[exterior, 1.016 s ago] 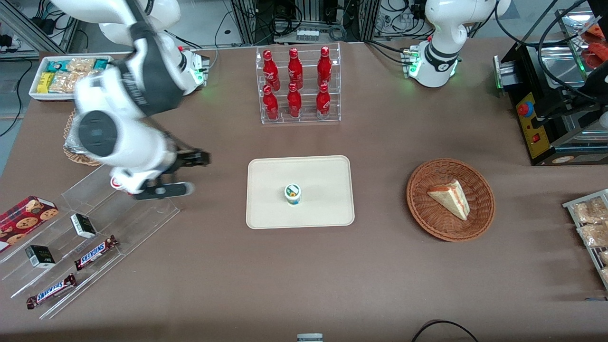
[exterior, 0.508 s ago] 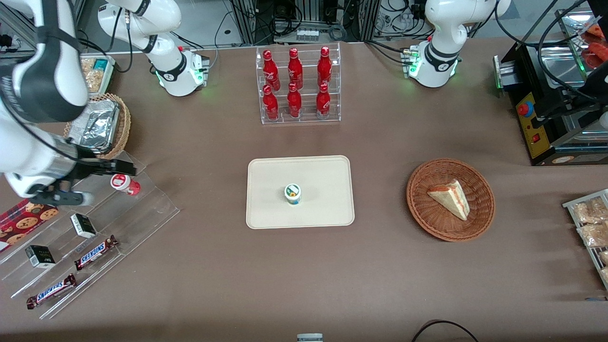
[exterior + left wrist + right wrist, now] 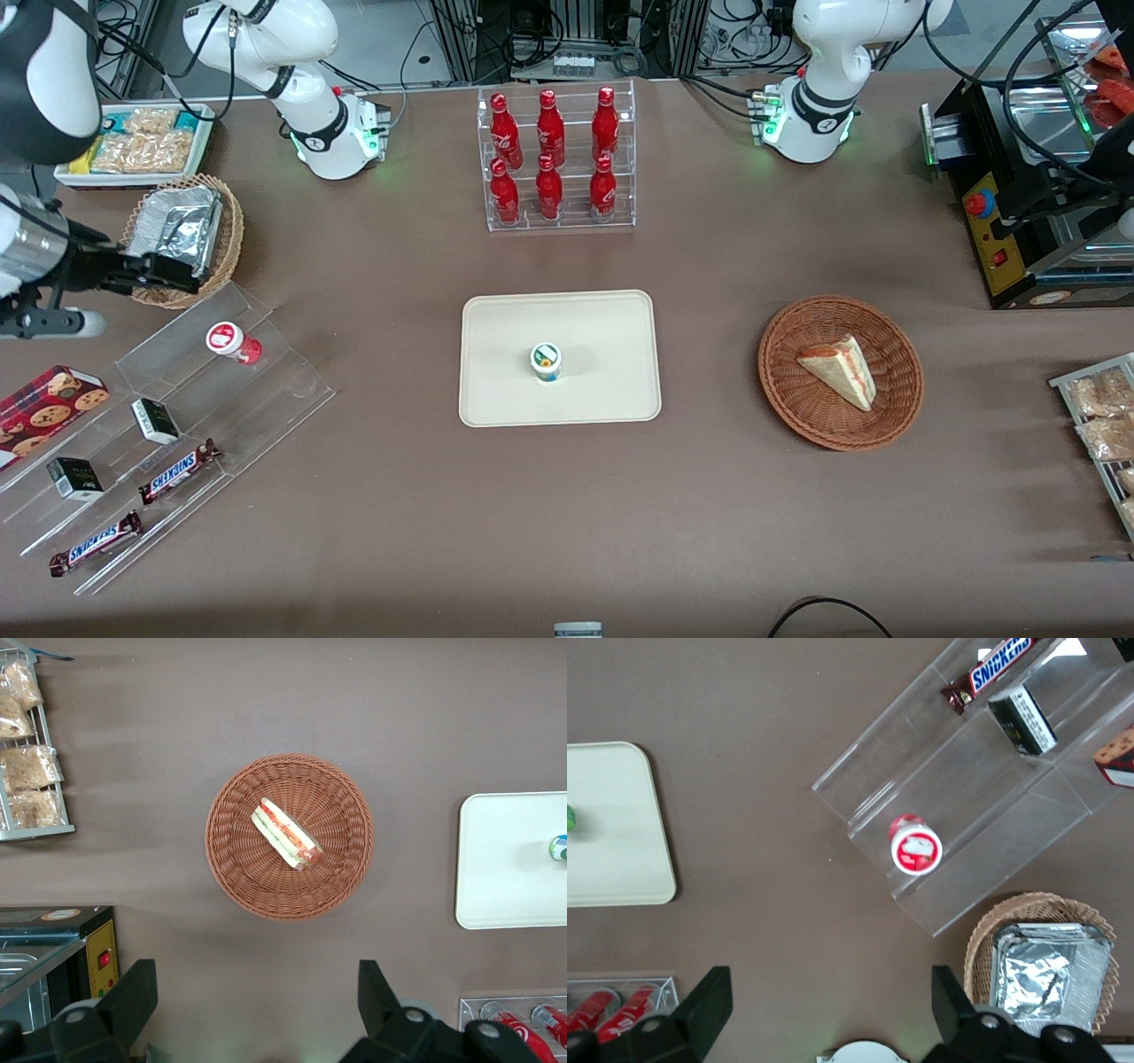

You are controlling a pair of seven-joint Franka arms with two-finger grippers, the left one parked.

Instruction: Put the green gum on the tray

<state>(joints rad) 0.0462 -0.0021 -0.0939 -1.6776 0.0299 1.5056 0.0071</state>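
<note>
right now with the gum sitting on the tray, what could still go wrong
Little looks at risk. The green gum stands upright on the tray, a short squat shape, so a small knock to the table is unlikely to tip it. The gripper, its fingers open, hangs above the foil-filled wicker basket and near the red gum on the clear stepped rack; a low move there might clip either.

Bright even light, soft shadows, sharp
</note>
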